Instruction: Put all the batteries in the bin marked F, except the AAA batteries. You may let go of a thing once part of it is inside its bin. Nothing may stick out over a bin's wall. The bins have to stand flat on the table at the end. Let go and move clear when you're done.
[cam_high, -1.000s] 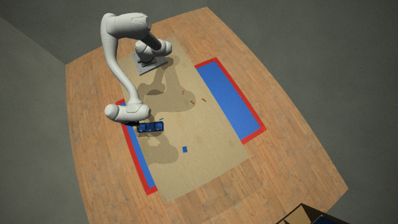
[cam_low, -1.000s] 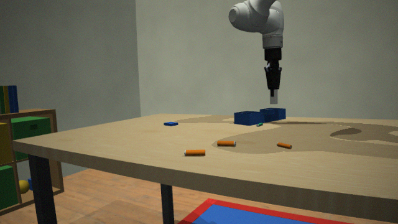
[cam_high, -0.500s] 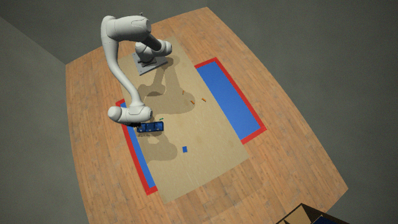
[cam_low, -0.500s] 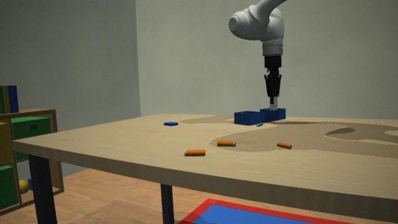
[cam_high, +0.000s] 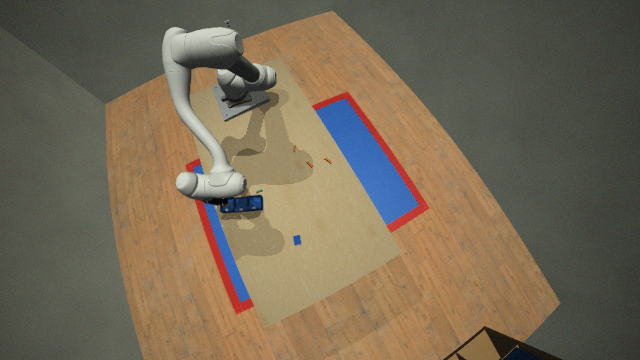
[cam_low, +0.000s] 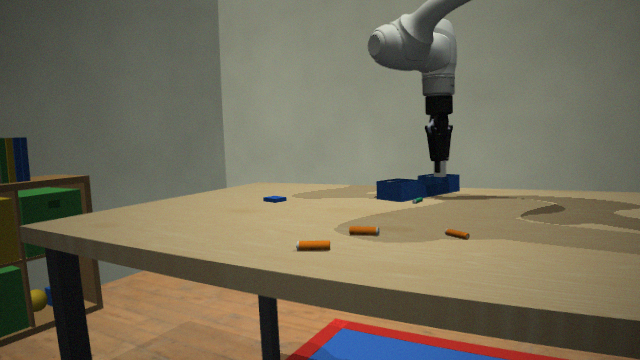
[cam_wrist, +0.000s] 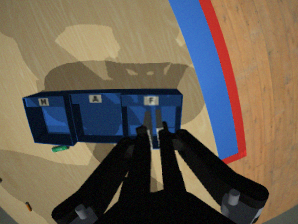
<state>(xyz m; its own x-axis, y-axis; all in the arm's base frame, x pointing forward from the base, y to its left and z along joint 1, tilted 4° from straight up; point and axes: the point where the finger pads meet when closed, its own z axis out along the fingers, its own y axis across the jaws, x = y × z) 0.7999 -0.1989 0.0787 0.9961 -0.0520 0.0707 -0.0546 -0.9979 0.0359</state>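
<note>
With its jaws (cam_low: 439, 167) nearly together at the bin marked F (cam_wrist: 172, 112), any grip unclear, the arm could tip that bin by pressing its wall, while three orange batteries (cam_low: 364, 230) lie well apart on the bench (cam_high: 320, 210) (cam_low: 225, 220).

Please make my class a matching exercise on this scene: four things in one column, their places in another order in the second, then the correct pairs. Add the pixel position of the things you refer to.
Things
1. Green cylinder (cam_high: 259, 191) (cam_low: 417, 200) (cam_wrist: 60, 148)
2. Bin marked A (cam_high: 241, 205) (cam_low: 431, 186) (cam_wrist: 97, 120)
3. Gripper (cam_high: 216, 201) (cam_low: 439, 170) (cam_wrist: 153, 118)
4. Blue square piece (cam_high: 297, 240) (cam_low: 275, 199)

Places
A. Flat on the table (cam_high: 345, 220) (cam_low: 200, 235) (cam_wrist: 25, 75), well away from the bins
B. In the middle of the row of three bins
C. Lying close beside the row of bins
D. With its fingertips at the bin marked F (cam_high: 228, 208) (cam_low: 452, 183) (cam_wrist: 137, 114)

Pairs: 1-C, 2-B, 3-D, 4-A
</note>
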